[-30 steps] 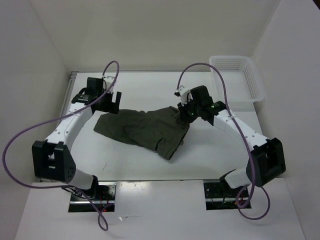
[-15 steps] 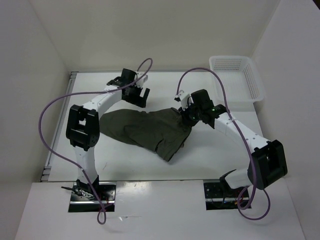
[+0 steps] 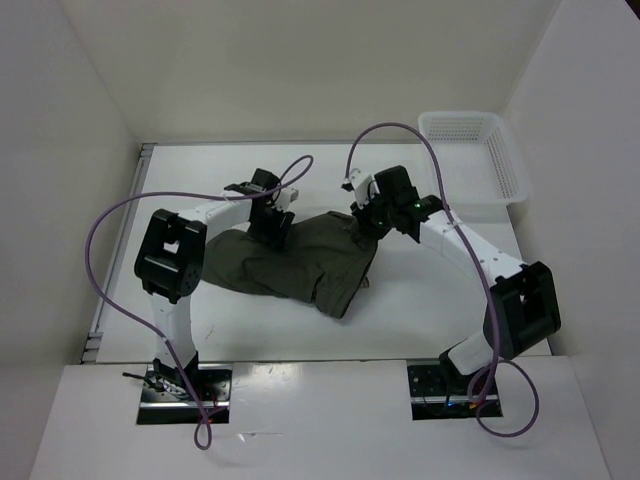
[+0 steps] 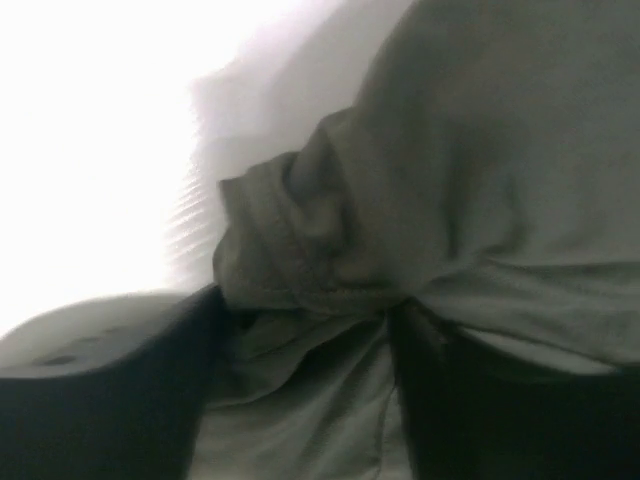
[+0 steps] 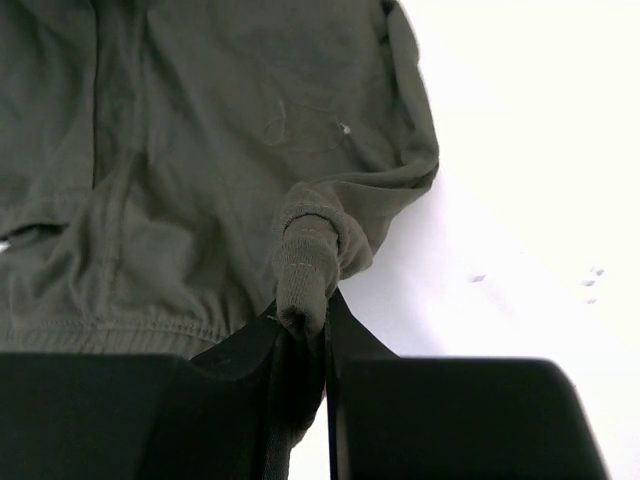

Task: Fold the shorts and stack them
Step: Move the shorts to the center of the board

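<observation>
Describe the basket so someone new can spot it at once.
Start from the white table seen from above and go to its far right corner. There sits the basket, a rectangular white plastic mesh tub. It is the only rigid latticed thing; the shorts, the other loose item, are dark olive cloth mid-table.

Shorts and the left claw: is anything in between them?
Nothing visible. The left gripper is right at the edge of the shorts, with bunched cloth between its spread fingers. The right gripper pinches another fold.
</observation>
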`<act>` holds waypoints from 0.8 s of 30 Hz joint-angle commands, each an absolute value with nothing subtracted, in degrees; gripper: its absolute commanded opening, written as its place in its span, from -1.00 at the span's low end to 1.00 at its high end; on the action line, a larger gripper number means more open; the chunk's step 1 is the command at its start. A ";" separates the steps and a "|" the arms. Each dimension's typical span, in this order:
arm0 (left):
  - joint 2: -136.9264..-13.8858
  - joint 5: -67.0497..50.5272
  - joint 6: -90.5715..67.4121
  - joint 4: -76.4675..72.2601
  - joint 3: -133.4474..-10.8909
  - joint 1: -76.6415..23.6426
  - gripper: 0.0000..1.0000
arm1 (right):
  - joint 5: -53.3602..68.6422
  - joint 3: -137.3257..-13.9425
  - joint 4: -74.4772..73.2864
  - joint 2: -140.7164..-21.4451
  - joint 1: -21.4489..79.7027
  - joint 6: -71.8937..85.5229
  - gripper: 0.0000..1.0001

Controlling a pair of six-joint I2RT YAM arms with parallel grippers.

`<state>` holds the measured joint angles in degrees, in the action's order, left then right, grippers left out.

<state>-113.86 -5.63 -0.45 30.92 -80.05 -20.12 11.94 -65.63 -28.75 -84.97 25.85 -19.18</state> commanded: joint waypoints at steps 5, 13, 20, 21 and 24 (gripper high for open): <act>-115.05 -6.43 0.00 30.76 -83.57 -18.99 -1.00 | 11.43 -80.57 -23.65 -90.78 25.49 -17.94 -1.00; -114.52 1.49 0.00 30.58 -117.21 -7.67 -1.00 | 10.89 -113.88 -23.28 -104.58 24.26 -11.78 -1.00; -103.29 0.36 0.00 32.78 -103.66 -13.44 -0.69 | 16.61 -114.01 -26.46 -103.98 25.49 -18.80 -1.00; -102.40 0.35 0.00 33.39 -99.71 -14.32 -0.54 | 16.61 -109.03 -26.46 -103.28 26.01 -21.68 -1.00; -99.67 -4.54 0.00 37.52 -86.86 -16.25 0.21 | 14.95 -98.49 -25.76 -99.94 30.04 -28.97 -1.00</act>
